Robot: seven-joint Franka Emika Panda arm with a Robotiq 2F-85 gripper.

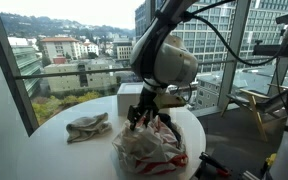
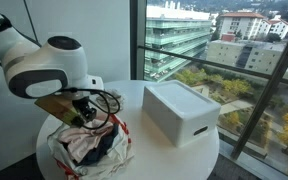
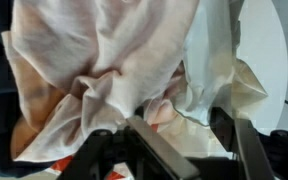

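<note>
Wrist view shows the black two-fingered gripper (image 3: 172,145) with its jaws parted and clamping nothing. The crumpled pale pink fabric cloth (image 3: 104,60) lies directly beneath, bunched toward twelve o'clock without a clear long axis, inside the white-and-red plastic bag (image 1: 149,150).

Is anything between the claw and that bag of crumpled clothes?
Nothing visible. The gripper hangs right above the clothes in the bag; the white box and the loose rag lie off to the side.
</note>
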